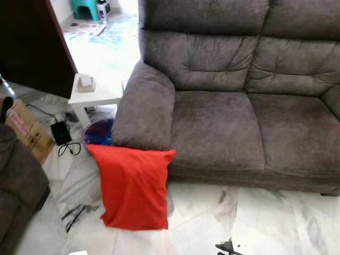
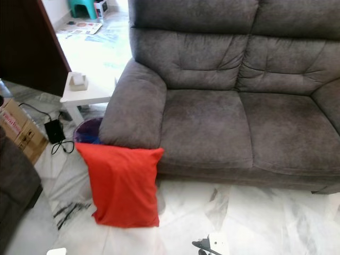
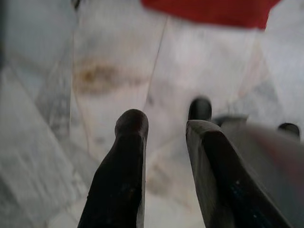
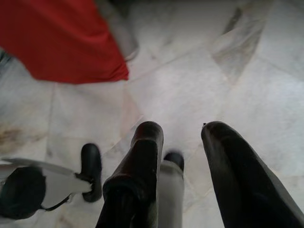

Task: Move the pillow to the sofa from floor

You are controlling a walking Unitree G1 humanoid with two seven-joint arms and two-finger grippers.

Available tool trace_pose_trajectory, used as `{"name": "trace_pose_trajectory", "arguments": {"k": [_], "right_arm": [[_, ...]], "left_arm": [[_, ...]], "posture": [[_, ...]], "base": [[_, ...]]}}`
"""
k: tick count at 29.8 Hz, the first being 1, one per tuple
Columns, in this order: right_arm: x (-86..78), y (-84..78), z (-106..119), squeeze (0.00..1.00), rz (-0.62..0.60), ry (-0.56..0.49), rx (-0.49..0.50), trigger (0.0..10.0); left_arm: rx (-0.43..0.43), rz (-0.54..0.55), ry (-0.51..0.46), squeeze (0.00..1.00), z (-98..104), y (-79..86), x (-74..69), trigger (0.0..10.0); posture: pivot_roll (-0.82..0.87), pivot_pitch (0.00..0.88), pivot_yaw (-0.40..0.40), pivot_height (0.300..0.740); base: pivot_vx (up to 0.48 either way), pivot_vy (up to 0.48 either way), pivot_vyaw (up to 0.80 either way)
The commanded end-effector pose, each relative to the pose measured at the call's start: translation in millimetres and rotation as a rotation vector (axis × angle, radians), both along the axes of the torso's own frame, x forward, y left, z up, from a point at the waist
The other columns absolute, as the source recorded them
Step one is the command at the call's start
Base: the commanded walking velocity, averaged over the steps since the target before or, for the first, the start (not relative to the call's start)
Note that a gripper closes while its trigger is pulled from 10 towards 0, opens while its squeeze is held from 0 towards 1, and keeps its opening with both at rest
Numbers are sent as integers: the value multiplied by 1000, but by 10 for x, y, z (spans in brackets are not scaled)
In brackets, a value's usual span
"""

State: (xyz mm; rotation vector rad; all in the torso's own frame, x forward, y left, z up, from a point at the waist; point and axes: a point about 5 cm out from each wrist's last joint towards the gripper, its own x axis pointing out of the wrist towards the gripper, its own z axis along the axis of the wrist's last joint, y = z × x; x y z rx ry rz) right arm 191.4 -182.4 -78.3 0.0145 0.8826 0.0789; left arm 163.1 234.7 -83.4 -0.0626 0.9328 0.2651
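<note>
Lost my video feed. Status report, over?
Left pincer and right pincer open, empty, above marble floor. Red pillow on floor, leaning against sofa armrest. Path clear.

The pillow [image 1: 134, 187] is smooth red cloth, matt, while the sofa [image 1: 223, 101] wears a brownish-grey suede-like fabric with a soft nap. The floor [image 1: 276, 223] is polished marble — pale, grey-veined, faintly glossy — and the cardboard box [image 1: 26, 130] looks dull and papery.

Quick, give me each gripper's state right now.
Left gripper: open, holding nothing, over the floor.
Right gripper: open, holding nothing, near the red pillow.
</note>
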Motion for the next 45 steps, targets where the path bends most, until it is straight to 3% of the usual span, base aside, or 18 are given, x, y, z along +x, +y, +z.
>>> {"name": "trace_pose_trajectory", "arguments": {"k": [1, 10, 32, 40, 45], "right_arm": [[-92, -69, -41, 0, -28, 36, -1, 10000], [-30, -60, -1, 0, 6, -4, 11, 10000], [34, 26, 16, 0, 9, -10, 17, 10000], [-30, -13, -11, 0, -3, 3, 24, 10000], [-50, -28, -19, 0, -41, 4, 42, 10000]], "left_arm": [[-24, 19, 27, 0, -55, -52, -97, 10000], [-18, 28, 35, 0, -69, -69, -121, 10000], [-4, 18, 13, 0, -35, -55, -50, 10000], [-4, 16, 13, 0, -37, -61, -52, 10000], [-4, 17, 17, 0, -39, -59, -56, 10000]], "posture": [[51, 149, 3, 740], [51, 148, 1, 740], [57, 145, 2, 740], [56, 144, 2, 740], [56, 145, 2, 740]], "base": [[307, 0, 0], [271, 0, 0], [0, 0, 800], [0, 0, 800], [0, 0, 0]]}}
